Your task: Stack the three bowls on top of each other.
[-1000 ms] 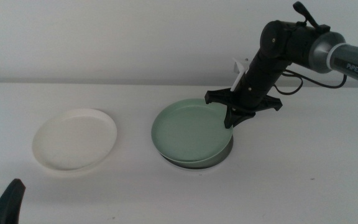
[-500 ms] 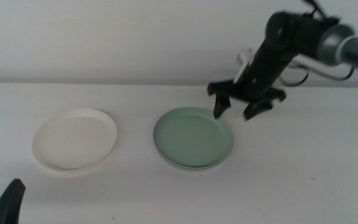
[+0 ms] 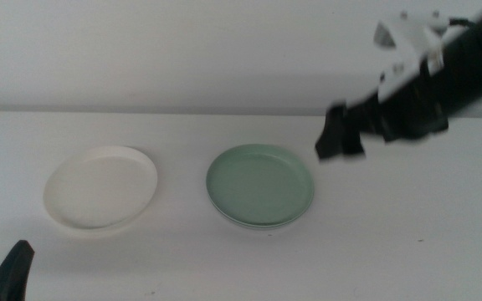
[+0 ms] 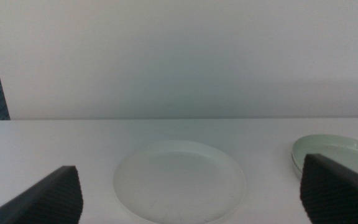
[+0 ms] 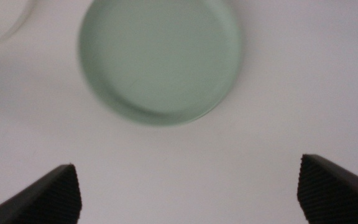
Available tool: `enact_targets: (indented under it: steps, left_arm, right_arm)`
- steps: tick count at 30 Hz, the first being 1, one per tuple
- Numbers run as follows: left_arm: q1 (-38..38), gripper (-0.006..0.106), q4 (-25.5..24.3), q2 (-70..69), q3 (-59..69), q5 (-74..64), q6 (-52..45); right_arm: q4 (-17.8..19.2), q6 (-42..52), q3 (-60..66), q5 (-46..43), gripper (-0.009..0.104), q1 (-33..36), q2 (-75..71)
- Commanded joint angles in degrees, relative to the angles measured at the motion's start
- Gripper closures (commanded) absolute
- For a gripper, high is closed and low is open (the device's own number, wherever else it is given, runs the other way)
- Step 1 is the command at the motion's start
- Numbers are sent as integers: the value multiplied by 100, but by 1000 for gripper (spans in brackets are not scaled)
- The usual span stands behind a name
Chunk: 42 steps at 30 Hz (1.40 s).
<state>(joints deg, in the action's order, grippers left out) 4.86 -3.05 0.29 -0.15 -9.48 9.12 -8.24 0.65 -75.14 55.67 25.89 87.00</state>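
Observation:
The pale mint green bowl [image 3: 260, 184] lies flat at the table's middle, on top of another dish whose thin edge [image 3: 253, 226] shows under its near rim. That dish is otherwise hidden and I cannot tell its colour. The cream white bowl [image 3: 100, 186] sits alone to the left. My right gripper [image 3: 379, 125] is open and empty, raised above the table to the right of the green bowl and blurred by motion. In the right wrist view its jaws stand wide apart over bare table, with the green bowl [image 5: 159, 59] beyond them. My left gripper [image 3: 11, 272] waits open at the bottom left corner.
The left wrist view shows the white bowl [image 4: 179, 180] straight ahead and the green bowl [image 4: 337, 149] further off to one side. A plain white wall stands behind the white table [image 3: 408, 242].
The right gripper let go of the green bowl, which settled flat on the dish below. The gripper then rose and pulled away to the right. The left arm has not moved.

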Motion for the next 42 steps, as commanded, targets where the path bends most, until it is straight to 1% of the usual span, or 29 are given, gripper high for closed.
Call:
enact_targets:
  steps: [1,4,7,10,16,17,19,22,24,26,29,32,36,39,42]
  left_arm:
    - [29,7,-1,-232,227,84,12]
    - [29,7,-1,-232,227,84,12]
    - [29,7,-1,-232,227,84,12]
    - [29,7,-1,-232,227,84,12]
    - [29,7,-1,-232,227,84,12]
    - [29,7,-1,542,-415,-353,12]
    - [29,7,-1,1322,-1103,-870,12]
    - [29,7,-1,2421,-2191,-1594,12]
    - [29,7,184,3025,-2801,-1812,12]
    - [29,7,256,3489,-3201,-2037,-28]
    - [29,7,469,4086,-3570,-2574,-17]
    - [29,7,865,4645,-3674,-3144,-4]
    - [29,7,1367,5412,-3684,-3159,-28]
    - [-28,7,1226,5997,-3843,-2979,-361]
    - [-321,7,1161,6692,-4544,-3480,-640]
  right_arm:
    - [171,290,703,-625,2,309,-533]
    - [226,280,1007,-714,2,513,-784]
    - [215,169,1020,-697,2,513,-817]
    - [303,158,1020,-732,2,513,-817]
    - [303,158,1020,-732,2,513,-817]
    - [303,158,1020,-732,2,513,-817]
    - [303,158,1020,-732,2,513,-817]
    - [303,158,1020,-732,2,513,-817]
    - [303,158,1020,-732,2,513,-817]
    - [303,158,1020,-732,2,513,-817]
    - [303,158,1020,-732,2,513,-817]
    - [303,158,1020,-732,2,513,-817]
    - [303,158,1020,-732,2,513,-817]
    - [303,158,1020,-732,2,513,-817]
    - [303,158,1020,-732,2,513,-817]
